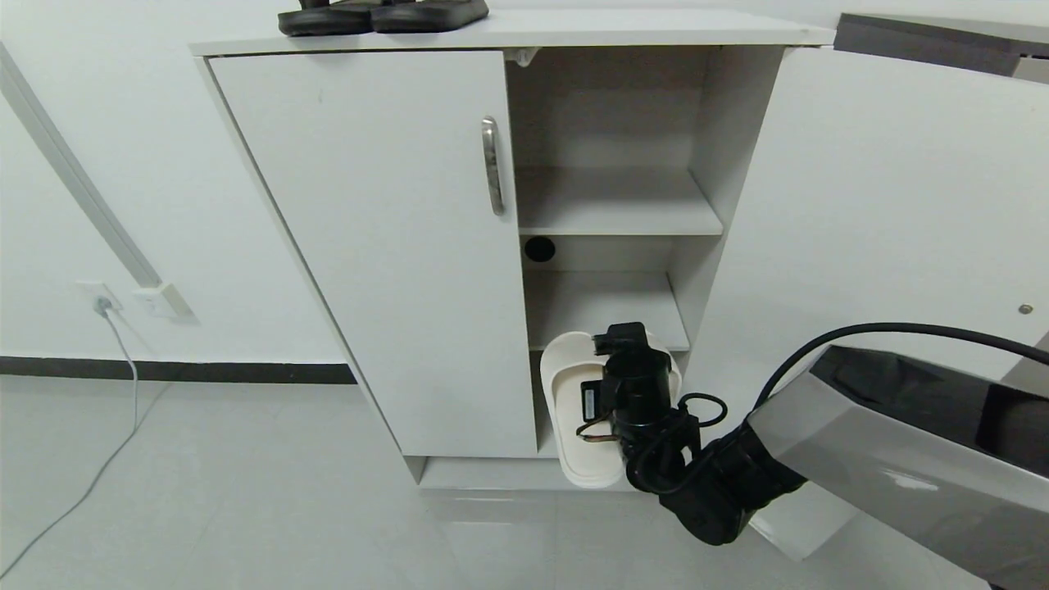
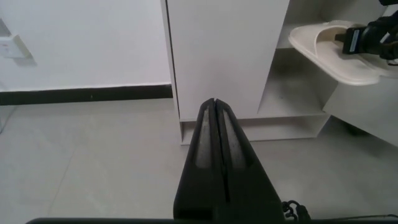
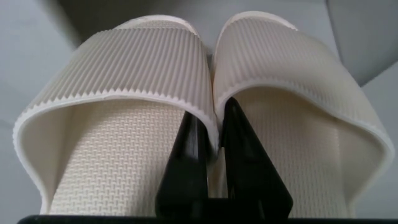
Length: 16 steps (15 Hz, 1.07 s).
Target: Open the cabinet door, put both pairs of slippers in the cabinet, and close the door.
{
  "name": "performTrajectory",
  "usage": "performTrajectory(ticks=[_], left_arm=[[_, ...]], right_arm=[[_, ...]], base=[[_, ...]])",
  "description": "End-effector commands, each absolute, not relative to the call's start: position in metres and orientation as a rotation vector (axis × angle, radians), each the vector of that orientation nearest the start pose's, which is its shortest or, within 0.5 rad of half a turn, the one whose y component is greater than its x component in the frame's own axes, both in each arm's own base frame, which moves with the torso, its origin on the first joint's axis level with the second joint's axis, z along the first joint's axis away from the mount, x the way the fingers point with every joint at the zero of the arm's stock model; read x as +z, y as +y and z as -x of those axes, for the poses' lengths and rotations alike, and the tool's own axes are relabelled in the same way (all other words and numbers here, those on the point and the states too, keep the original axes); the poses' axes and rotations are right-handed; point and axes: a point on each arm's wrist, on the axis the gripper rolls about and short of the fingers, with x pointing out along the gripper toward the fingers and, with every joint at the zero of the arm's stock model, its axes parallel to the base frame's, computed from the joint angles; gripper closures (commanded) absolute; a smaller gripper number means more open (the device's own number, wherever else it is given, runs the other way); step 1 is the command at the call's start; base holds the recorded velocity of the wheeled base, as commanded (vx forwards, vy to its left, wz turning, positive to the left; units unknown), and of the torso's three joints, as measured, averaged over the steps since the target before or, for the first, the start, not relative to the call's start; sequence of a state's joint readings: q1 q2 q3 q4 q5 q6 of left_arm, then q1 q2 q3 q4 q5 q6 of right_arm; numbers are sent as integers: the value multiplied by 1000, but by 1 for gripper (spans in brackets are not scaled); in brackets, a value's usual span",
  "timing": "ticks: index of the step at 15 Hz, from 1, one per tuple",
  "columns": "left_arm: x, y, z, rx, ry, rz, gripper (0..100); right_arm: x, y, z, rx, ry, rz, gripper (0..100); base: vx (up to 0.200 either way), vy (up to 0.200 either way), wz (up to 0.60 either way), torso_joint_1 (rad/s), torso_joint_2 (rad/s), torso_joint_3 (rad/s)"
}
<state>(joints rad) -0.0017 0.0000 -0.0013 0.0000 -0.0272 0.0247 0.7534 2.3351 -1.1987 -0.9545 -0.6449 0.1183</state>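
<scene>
A white cabinet stands with its right door swung open and its left door closed. A pair of cream slippers hangs at the mouth of the lowest compartment, just under the middle shelf. My right gripper is shut on them; in the right wrist view its fingers pinch the inner strap edges of both slippers together. A black pair of slippers lies on the cabinet top. My left gripper is shut and holds nothing, low over the floor facing the cabinet base.
The upper shelf is bare, with a round dark hole in the back panel below it. A metal handle sits on the closed door. A wall socket with a cable is at the left; open floor lies in front.
</scene>
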Motion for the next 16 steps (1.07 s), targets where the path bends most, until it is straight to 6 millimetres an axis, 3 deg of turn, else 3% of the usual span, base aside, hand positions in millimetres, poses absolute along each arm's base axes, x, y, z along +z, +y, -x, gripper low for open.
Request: performTrajectory(ticks=[1, 7, 16], left_arm=[[76, -1, 23, -29, 1, -25, 100], [76, -1, 23, -28, 1, -23, 100], [76, -1, 23, -28, 0, -23, 100]], right_arm=[[74, 297, -336, 101, 135, -3, 100], [102, 288, -341, 40, -81, -5, 100], [87, 283, -348, 4, -62, 14, 100]], base=[[0, 0, 0, 7, -7, -183], [0, 0, 0, 5, 4, -142], [0, 0, 0, 0, 0, 0]])
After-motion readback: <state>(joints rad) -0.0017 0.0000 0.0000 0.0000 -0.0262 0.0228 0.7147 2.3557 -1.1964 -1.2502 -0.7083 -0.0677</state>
